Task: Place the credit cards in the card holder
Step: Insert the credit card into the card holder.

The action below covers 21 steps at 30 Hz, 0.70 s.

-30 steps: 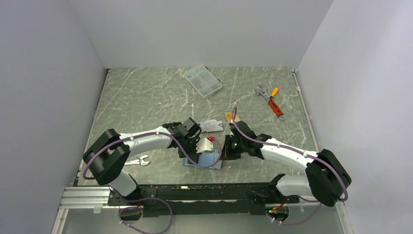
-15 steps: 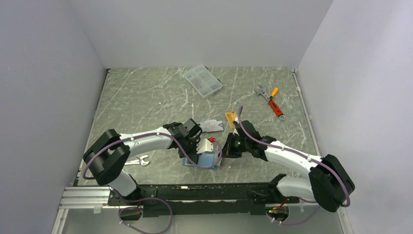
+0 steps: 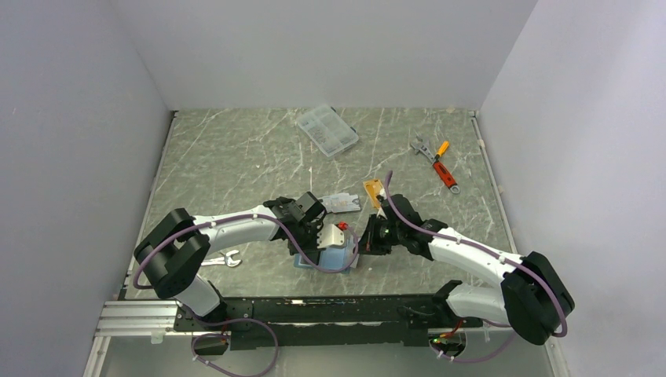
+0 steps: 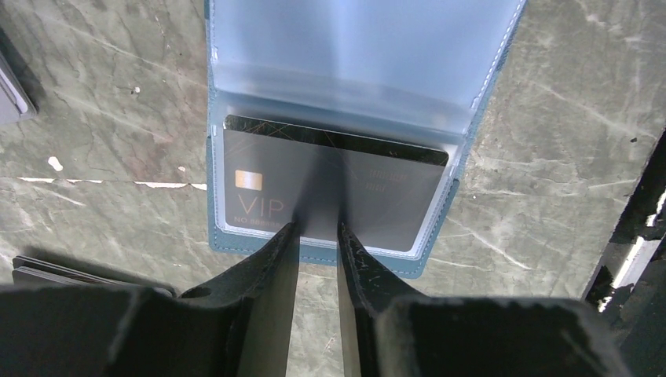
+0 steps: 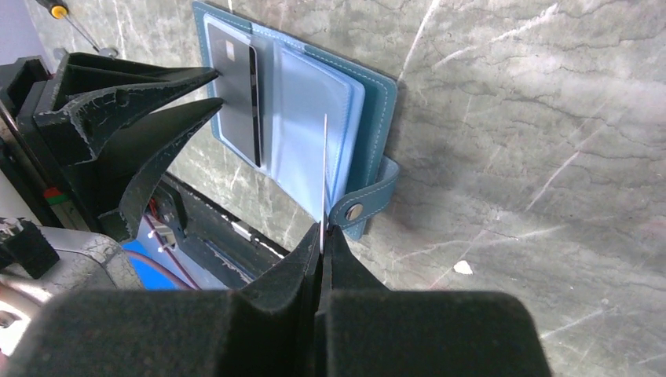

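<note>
The teal card holder (image 4: 377,260) lies open on the marble table, near the arms' bases (image 3: 336,260). A dark grey "VIP" credit card (image 4: 377,196) sits partly inside its clear pocket. My left gripper (image 4: 317,228) is open a narrow gap, with both fingertips (image 5: 206,76) at the card's near edge. My right gripper (image 5: 322,230) is shut on a thin pale card and holds it edge-on over the holder. A silver card (image 3: 342,203) and an orange card (image 3: 372,189) lie just beyond the holder.
A clear compartment box (image 3: 327,130) stands at the back. A wrench and an orange-handled screwdriver (image 3: 437,162) lie at the back right, and another wrench (image 3: 223,258) lies near the left arm. Dark flat items (image 4: 78,272) lie left of the holder.
The right arm shifted a little, uncovering more of the orange card behind it. The left gripper stayed at the card and its jaws narrowed slightly.
</note>
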{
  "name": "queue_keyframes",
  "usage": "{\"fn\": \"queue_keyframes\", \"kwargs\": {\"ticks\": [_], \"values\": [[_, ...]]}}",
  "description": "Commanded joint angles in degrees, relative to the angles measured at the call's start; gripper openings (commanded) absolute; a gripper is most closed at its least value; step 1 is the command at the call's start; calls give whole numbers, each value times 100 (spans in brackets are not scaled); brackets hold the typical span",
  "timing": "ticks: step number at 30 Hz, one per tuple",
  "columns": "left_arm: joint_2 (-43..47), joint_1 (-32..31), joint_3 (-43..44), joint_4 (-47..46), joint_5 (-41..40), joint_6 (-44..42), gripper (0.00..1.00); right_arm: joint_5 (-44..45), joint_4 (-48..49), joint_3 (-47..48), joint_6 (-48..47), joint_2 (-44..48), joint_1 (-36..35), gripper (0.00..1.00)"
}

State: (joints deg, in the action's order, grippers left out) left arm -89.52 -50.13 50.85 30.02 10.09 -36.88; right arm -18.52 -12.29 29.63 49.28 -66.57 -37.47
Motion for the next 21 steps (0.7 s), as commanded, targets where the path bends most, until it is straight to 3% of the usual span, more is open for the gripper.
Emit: {"fn": "queue_keyframes", "kwargs": {"ticks": [1,21], "values": [[122,-60,-5,113,-30,-56,29,3,-133,246,-143,177,46,0],[169,-69,-1,160,-36,-21,27,-41,395,61,-32,-295,74,0]]}}
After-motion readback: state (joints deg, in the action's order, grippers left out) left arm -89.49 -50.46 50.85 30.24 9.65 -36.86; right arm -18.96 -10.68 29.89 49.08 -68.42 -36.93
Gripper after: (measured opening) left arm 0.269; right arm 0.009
